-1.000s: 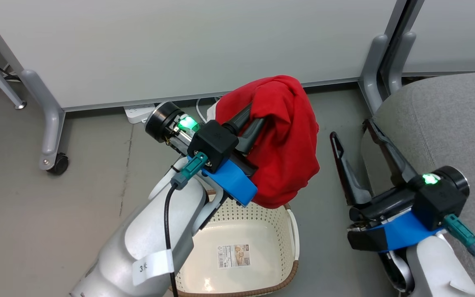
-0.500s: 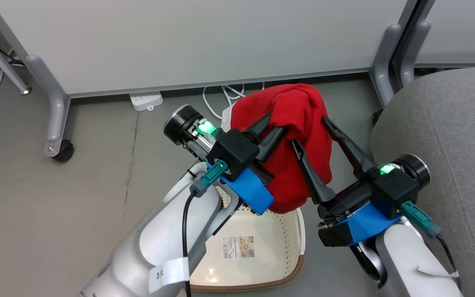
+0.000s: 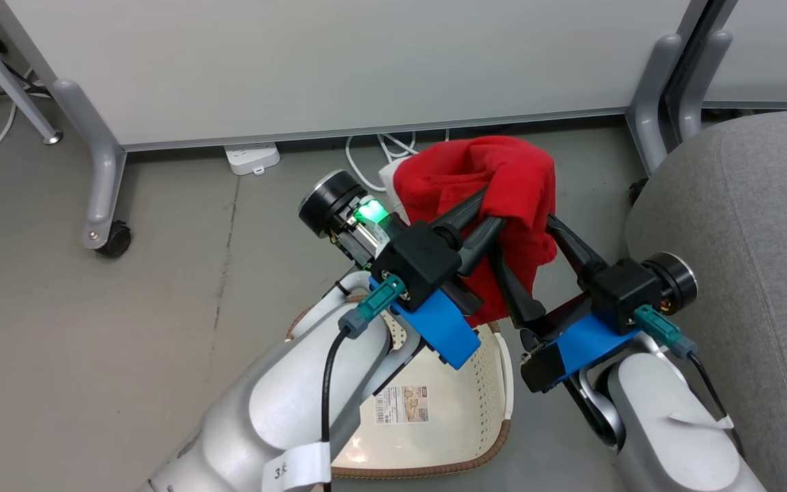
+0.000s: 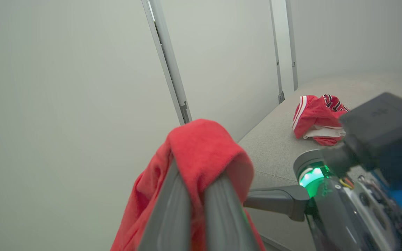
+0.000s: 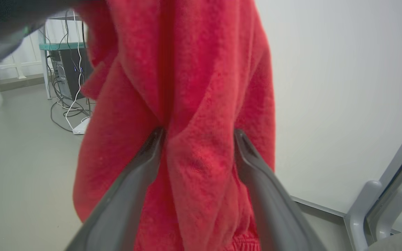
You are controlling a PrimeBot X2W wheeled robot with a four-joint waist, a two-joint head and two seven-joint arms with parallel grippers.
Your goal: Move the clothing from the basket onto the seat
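Clothing (image 3: 503, 181), red with a white part, hung mid-transfer above the basket (image 3: 499, 372) in the clenched left pincer (image 3: 482, 215); the right pincer (image 3: 522, 234) stood spread around it. Next likely called for handing it over to the right pincer.

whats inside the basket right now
The basket shows a bare cream floor with a printed label. Its left side is covered by the left forearm, so anything lying there cannot be seen.
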